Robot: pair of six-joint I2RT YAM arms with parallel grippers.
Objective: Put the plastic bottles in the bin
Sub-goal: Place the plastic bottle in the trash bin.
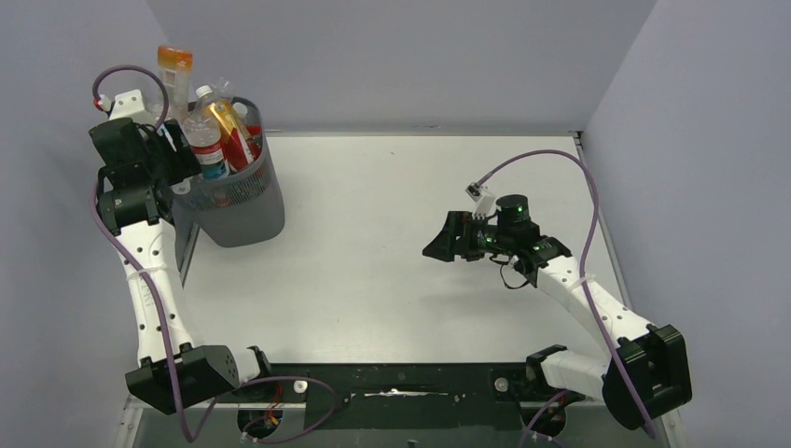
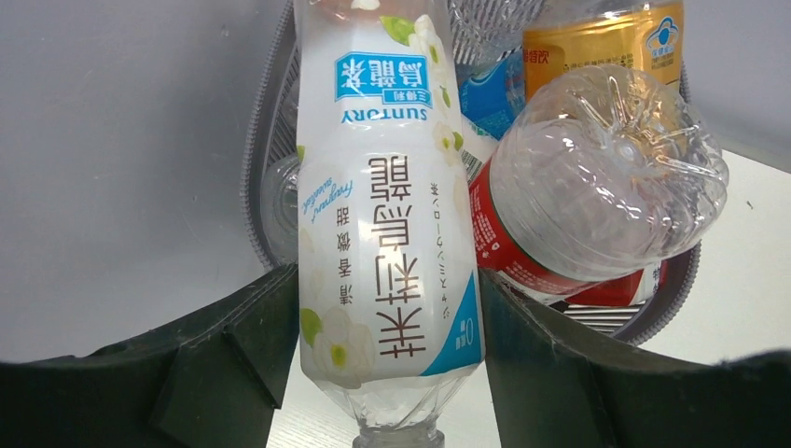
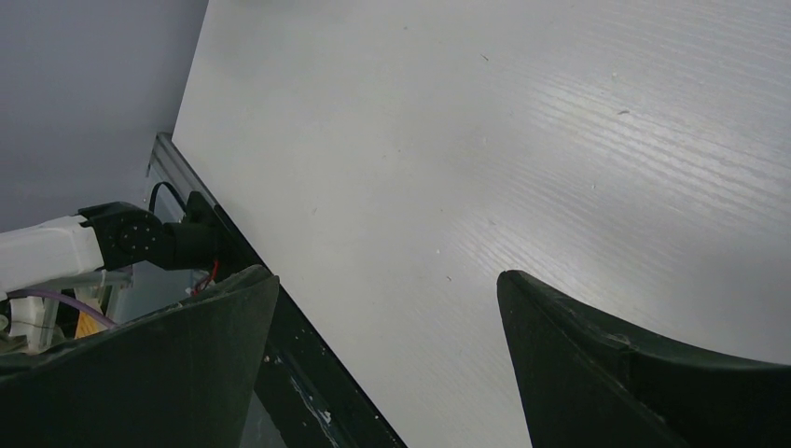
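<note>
At the far-left corner of the table (image 1: 401,299), the bin (image 1: 241,222) is heaped with plastic bottles (image 1: 213,131) past its rim.
Left gripper (image 2: 387,308) fingers flank a white-labelled bottle (image 2: 382,187) at the rim; whether they grip it, cannot tell. Right gripper (image 3: 387,285) stands wide apart above the table.

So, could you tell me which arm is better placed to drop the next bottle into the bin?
Left. The left pincer holds the white-labelled bottle right at the full bin; the right pincer hangs open and empty over the table.
</note>
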